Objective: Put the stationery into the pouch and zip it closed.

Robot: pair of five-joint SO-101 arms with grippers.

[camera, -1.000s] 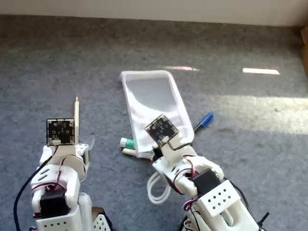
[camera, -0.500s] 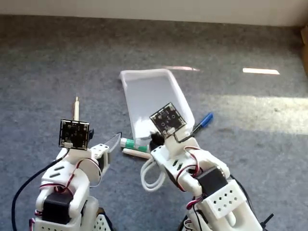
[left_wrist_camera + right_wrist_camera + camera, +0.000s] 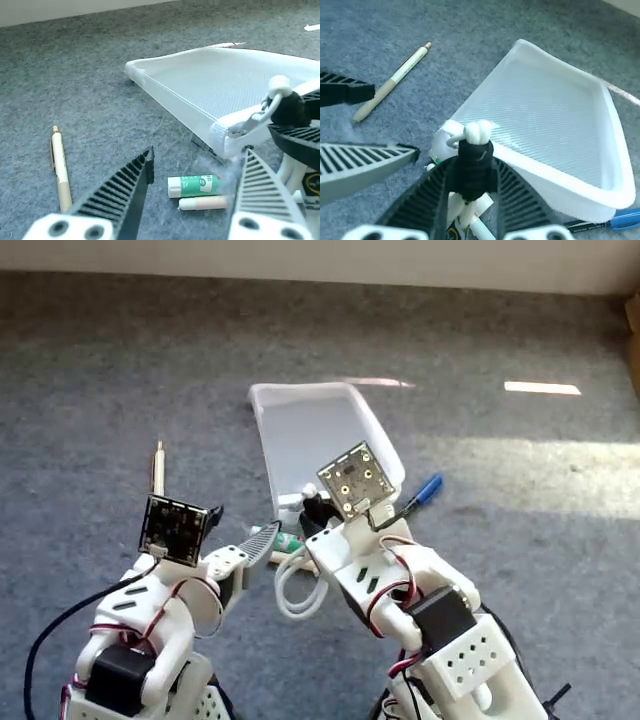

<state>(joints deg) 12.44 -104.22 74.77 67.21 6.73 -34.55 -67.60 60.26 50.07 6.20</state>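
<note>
The white mesh pouch (image 3: 315, 430) lies mid-table, its near end lifted. My right gripper (image 3: 315, 512) is shut on the black zipper pull (image 3: 472, 165) at that end, which has a white knot on top. Under the raised end lie a green-and-white glue stick (image 3: 195, 185) and a short beige stick (image 3: 205, 202). My left gripper (image 3: 198, 152) hangs open just before these two, touching neither. Left of it lies a beige pen (image 3: 60, 167), also beige pen (image 3: 158, 468). A blue pen (image 3: 422, 490) rests beside the pouch's right edge.
Grey carpet covers the table. A white cord loop (image 3: 295, 590) hangs under the right arm, close to the left gripper's finger. The two arms stand close together near the pouch's near end. There is open carpet to the far left and far right.
My left arm has swung right from beside the beige pen toward the glue stick. My right gripper has lifted the pouch's near end, uncovering the glue stick.
</note>
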